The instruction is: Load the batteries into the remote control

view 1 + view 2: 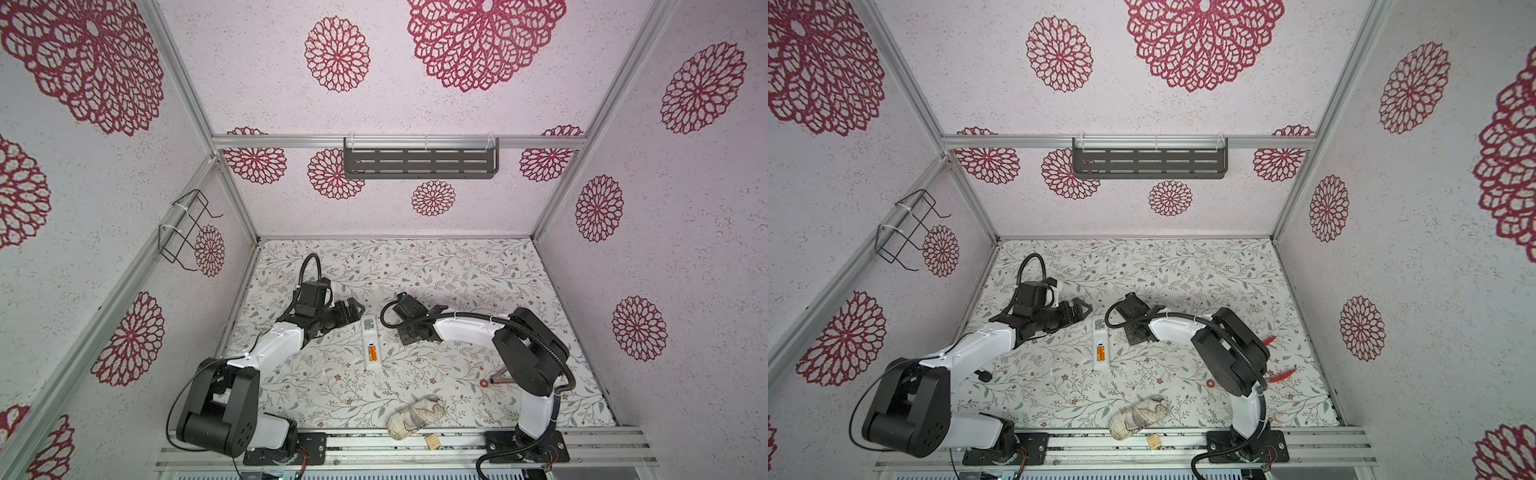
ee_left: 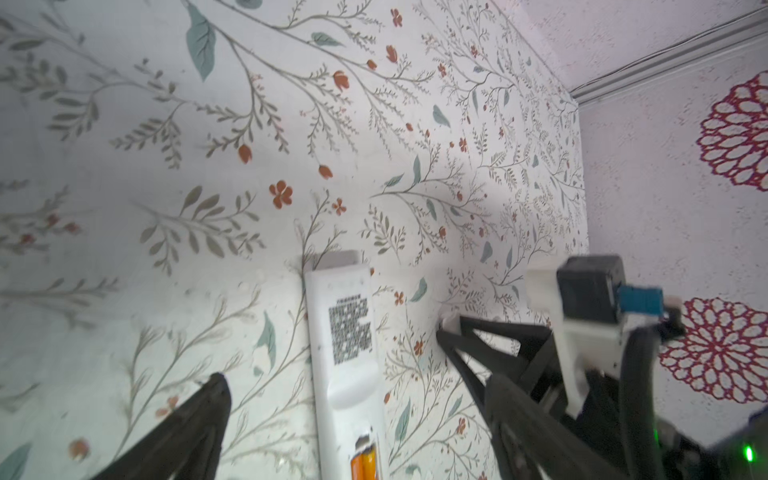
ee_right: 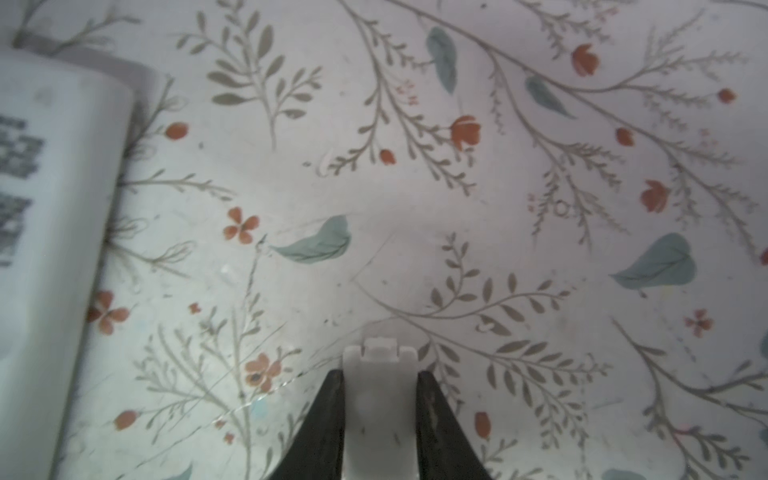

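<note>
The white remote control (image 1: 371, 343) (image 1: 1101, 343) lies back up in the middle of the table, its QR sticker (image 2: 349, 332) toward the far end. Two orange batteries (image 1: 373, 354) (image 1: 1100, 353) (image 2: 365, 461) sit side by side in its open compartment. My left gripper (image 1: 353, 309) (image 2: 328, 357) stands open, raised over the table to the left of the remote's far end, not touching it. My right gripper (image 1: 436, 311) (image 3: 379, 374) is just right of the remote (image 3: 50, 249), shut on a small white battery cover (image 3: 380, 395) low over the table.
A beige patterned cloth bundle (image 1: 415, 415) and a small wooden block (image 1: 433, 441) lie at the front edge. A red-brown ring-ended tool (image 1: 494, 380) lies by the right arm's base. A dark shelf (image 1: 419, 160) and a wire rack (image 1: 187, 228) hang on the walls.
</note>
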Available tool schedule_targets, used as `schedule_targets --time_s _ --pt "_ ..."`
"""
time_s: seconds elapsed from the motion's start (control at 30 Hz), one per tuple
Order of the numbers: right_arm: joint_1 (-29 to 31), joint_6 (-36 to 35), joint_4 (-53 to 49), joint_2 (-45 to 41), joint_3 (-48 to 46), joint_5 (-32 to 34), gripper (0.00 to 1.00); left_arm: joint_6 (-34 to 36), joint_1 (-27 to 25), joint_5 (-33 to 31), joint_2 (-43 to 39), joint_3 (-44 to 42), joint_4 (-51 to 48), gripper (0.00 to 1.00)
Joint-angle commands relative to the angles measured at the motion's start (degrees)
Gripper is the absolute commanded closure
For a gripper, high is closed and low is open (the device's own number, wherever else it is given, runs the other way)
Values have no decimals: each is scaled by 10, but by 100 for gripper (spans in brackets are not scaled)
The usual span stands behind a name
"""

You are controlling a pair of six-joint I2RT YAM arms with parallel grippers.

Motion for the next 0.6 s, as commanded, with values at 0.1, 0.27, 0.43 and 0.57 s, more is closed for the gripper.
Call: schedule_targets --time_s 0.1,0.27,0.43,0.57 --pt "9 -35 38 -97 -66 -37 73 29 -2 76 112 60 103 2" --pt "10 -40 70 -175 -126 -63 73 39 -9 115 190 106 123 2" --pt "10 -42 77 -239 -155 -64 73 37 -25 144 229 127 123 2" --pt "8 -49 76 -270 -157 -61 73 36 -37 144 227 103 122 2"
